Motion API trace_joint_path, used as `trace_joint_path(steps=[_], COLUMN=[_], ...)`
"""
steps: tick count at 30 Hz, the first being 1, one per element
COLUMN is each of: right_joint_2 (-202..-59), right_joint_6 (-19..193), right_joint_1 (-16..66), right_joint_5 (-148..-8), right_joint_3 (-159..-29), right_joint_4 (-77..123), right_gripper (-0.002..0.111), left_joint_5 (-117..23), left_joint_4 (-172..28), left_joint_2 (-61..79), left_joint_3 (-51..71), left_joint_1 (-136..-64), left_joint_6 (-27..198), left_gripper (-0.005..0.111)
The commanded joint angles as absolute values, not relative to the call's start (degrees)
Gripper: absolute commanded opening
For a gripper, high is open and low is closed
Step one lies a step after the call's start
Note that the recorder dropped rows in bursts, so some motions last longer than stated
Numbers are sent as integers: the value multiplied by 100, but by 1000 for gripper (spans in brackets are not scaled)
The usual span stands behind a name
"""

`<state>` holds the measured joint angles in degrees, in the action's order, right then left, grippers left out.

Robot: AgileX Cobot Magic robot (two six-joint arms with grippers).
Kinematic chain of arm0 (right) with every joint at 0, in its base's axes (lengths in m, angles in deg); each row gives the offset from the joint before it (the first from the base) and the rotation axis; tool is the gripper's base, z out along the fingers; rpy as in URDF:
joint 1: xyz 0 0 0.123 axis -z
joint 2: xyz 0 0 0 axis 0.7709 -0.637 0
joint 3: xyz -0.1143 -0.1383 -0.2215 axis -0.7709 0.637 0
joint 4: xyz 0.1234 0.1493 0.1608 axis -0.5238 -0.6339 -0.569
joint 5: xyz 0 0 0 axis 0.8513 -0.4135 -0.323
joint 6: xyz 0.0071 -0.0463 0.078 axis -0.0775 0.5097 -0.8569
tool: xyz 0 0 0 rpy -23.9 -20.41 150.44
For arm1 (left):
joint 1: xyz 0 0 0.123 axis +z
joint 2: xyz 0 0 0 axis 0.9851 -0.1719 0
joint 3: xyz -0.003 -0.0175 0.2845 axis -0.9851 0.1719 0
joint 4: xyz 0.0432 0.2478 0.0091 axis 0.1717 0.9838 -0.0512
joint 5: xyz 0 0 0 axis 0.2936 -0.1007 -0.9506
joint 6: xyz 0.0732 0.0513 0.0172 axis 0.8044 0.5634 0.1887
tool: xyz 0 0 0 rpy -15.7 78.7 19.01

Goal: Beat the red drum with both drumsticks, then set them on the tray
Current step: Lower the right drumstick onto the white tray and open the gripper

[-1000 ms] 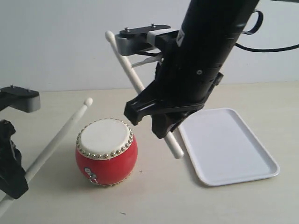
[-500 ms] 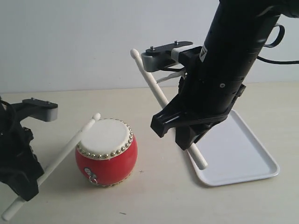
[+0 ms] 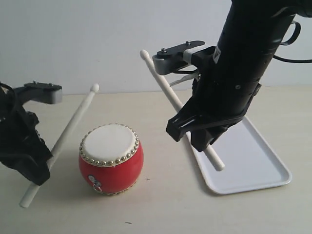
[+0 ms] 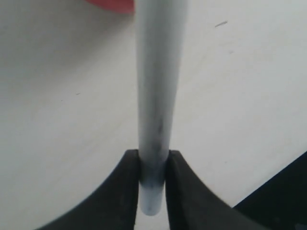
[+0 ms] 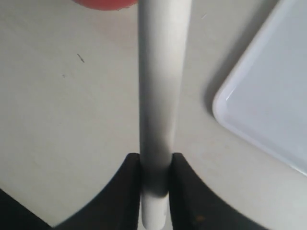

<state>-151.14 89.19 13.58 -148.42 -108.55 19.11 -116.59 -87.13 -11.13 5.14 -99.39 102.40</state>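
Note:
The red drum [image 3: 111,159] with its cream head and gold studs stands on the table, left of centre. My left gripper [image 3: 41,165] is shut on one drumstick [image 3: 68,133], which slants up with its tip raised above and left of the drum head. In the left wrist view the drumstick [image 4: 156,86] runs between the black fingers [image 4: 122,191], and a sliver of the drum [image 4: 111,5] shows. My right gripper [image 3: 195,134] is shut on the other drumstick [image 3: 163,83], held high between drum and white tray [image 3: 253,156]. The right wrist view shows that drumstick [image 5: 160,81] and the tray [image 5: 268,105].
A plain pale wall stands behind the beige table [image 3: 161,209]. The right arm's black body [image 3: 239,63] hangs over the tray's left part. A dark edge [image 4: 283,191] shows at one corner of the left wrist view.
The left drumstick has lifted off the drum head, its tip now raised up and to the left. The right gripper and its stick shifted slightly right and a little lower.

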Motion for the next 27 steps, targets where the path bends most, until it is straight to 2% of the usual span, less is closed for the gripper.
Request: trace_joint_path(steps=[1, 8, 15, 20, 27], right_joint_2=[-14952, -14871, -15098, -15687, -17211], right_joint_6=[8959, 9268, 9248, 9369, 9509], right_joint_1=[1871, 2425, 2724, 3398, 3640], right_joint_5=[-14813, -14813, -14813, -14813, -14813], right_joint_3=[-10835, -10835, -10835, -10835, -11201], right_joint_4=[2040, 1514, 2184, 1752, 1777], right_gripper=[0, 0, 0, 0, 0], left_joint_5=[-11534, -11691, -11691, -11691, -11691], left_joint_4=[-9059, -8852, -9121, -9285, -9374], left_joint_2=[-426, -413, -673, -688, -677], left_joint_3=[669, 737, 737, 737, 737], left_joint_1=[-9972, -9972, -9972, -9972, -9972], left_joint_6=[10373, 10379, 10379, 10431, 10381], left_gripper=[0, 0, 0, 0, 0])
